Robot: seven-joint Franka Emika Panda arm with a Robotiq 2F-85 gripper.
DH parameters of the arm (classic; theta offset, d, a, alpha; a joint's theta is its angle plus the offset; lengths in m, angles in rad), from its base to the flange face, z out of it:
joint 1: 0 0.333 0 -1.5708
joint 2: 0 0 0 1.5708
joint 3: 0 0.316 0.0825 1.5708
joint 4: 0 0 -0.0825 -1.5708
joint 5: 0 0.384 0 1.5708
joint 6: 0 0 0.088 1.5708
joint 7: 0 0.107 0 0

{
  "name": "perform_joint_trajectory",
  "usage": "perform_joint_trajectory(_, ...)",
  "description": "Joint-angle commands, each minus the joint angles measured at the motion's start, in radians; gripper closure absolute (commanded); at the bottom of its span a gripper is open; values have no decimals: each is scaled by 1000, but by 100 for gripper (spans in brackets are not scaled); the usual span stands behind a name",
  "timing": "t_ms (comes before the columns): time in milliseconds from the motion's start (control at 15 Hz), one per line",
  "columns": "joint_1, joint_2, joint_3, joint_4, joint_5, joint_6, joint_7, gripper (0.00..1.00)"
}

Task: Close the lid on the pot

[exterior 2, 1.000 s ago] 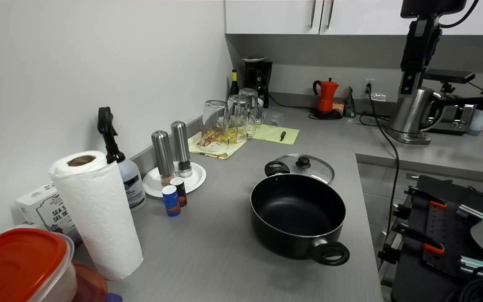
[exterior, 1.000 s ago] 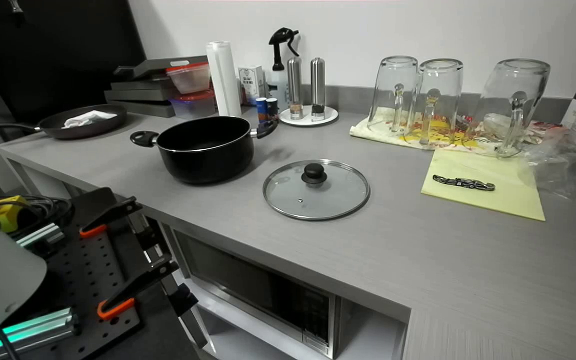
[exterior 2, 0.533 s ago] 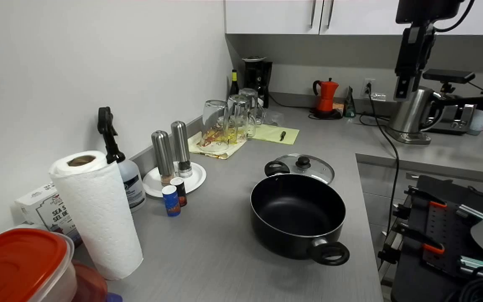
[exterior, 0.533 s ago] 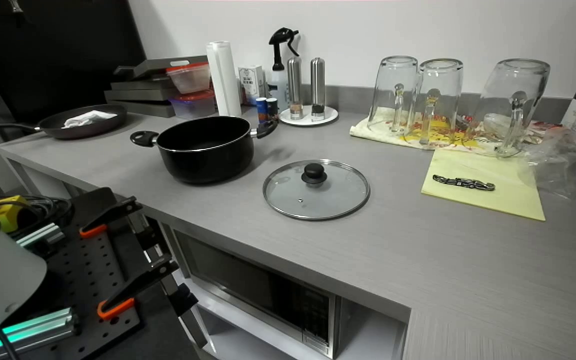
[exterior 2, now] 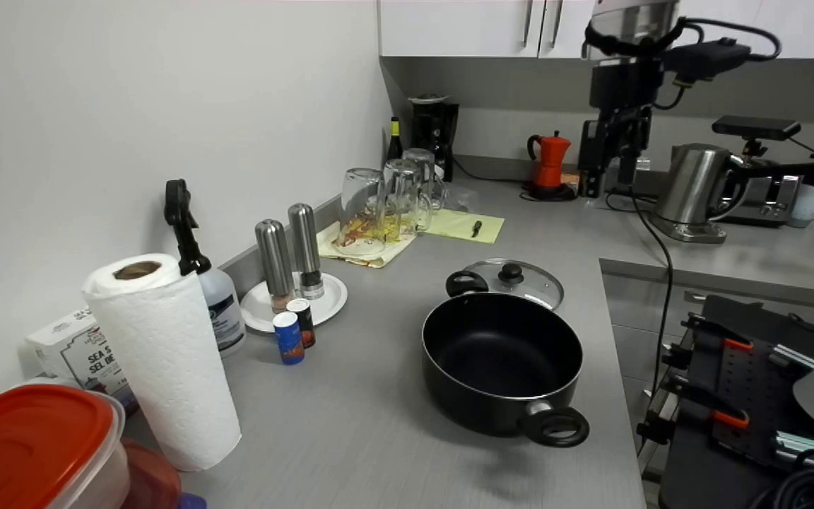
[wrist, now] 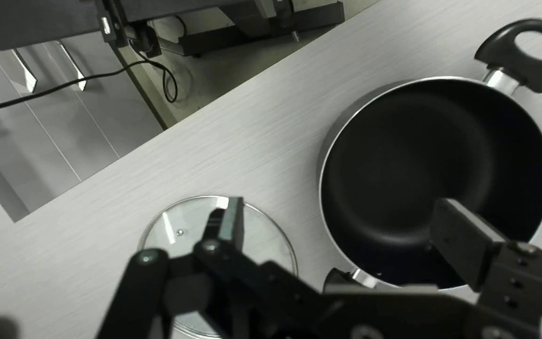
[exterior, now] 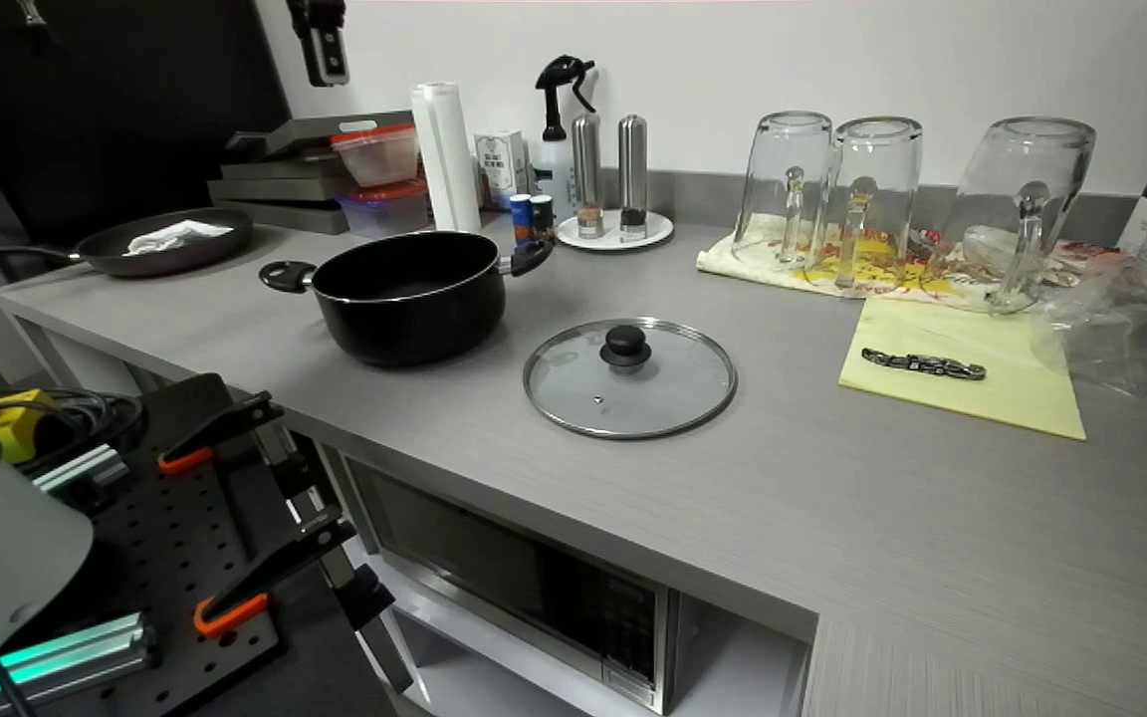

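The lid, clear glass with a metal rim and black knob, lies flat on the counter beside the pot in both exterior views point(exterior: 653, 398) point(exterior 2: 534, 284). The black pot stands uncovered, its dark inside showing, in both exterior views point(exterior: 414, 324) point(exterior 2: 502, 353). In the wrist view the pot point(wrist: 393, 155) is at the right and the lid point(wrist: 265, 230) at lower centre, its knob hidden behind a finger. My gripper point(wrist: 340, 201) is open and empty, high above both. It hangs above the counter in an exterior view point(exterior 2: 608, 168); only a fingertip shows at the top of an exterior view point(exterior: 328, 65).
Steel shakers stand on a white plate point(exterior: 655, 237) near the wall. Upside-down glass mugs point(exterior: 862, 199) stand on a cloth. A paper towel roll point(exterior 2: 167, 367), a spray bottle point(exterior 2: 220, 304) and a frying pan point(exterior: 165, 261) are along the counter. A kettle point(exterior 2: 689, 191) stands farther back.
My arm has moved left in an exterior view, with more of the wrist now showing. A fingertip has come into the top of an exterior view. The lid and pot have not moved.
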Motion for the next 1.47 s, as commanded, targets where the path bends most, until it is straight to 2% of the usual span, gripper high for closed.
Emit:
perform_joint_trajectory(0,-50,162,-64,40,-42,117,41,0)
perform_joint_trajectory(267,-82,329,-153,85,-15,259,38,0)
perform_joint_trajectory(600,-77,554,-230,182,-25,412,49,0)
perform_joint_trajectory(1067,-47,812,-309,358,-16,512,67,0)
perform_joint_trajectory(1400,-32,912,-348,439,4,533,92,0)
